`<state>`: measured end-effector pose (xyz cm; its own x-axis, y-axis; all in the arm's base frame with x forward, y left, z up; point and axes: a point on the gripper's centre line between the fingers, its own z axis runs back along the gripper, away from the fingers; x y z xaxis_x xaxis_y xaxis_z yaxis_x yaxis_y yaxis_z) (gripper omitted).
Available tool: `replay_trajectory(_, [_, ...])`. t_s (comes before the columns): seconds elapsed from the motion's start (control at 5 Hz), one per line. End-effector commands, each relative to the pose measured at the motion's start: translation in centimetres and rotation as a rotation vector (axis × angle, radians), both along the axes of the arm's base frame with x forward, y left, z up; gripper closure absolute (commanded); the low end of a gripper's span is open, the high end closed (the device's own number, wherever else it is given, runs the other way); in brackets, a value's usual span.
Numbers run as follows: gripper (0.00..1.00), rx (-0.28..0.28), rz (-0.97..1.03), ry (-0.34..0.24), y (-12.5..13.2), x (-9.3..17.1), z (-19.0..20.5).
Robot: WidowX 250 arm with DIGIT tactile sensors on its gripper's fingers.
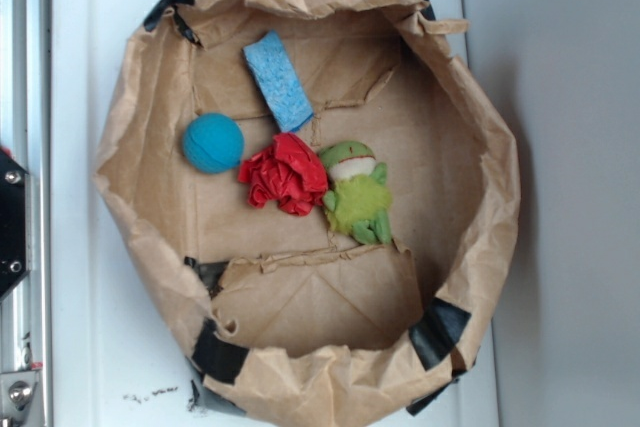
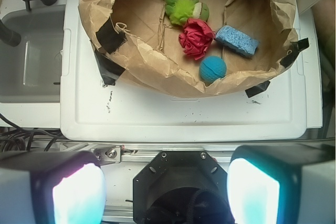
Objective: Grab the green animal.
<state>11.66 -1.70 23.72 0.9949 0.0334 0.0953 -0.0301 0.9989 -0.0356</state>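
Observation:
The green animal is a fuzzy lime-green plush frog with a white face. It lies on the floor of a wide, rolled-down brown paper bag, touching a red wrinkly cloth ball on its left. In the wrist view the frog shows far off at the top, inside the bag. My gripper is open, its two pale pads far apart with nothing between them. It hangs well back from the bag, over the robot's black base. The gripper does not show in the exterior view.
A blue round ball and a light blue sponge also lie in the bag. The bag stands on a white tray-like surface, with black tape at its rim. A grey sink is at the left of the wrist view.

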Motion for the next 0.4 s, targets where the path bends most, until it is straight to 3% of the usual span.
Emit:
replay_trajectory(0.0, [0.00, 0.000, 0.000, 0.000, 0.0, 0.0, 0.0])
replay_trajectory(0.2, [0.00, -0.015, -0.083, 0.019, 1.0, 4.8, -0.1])
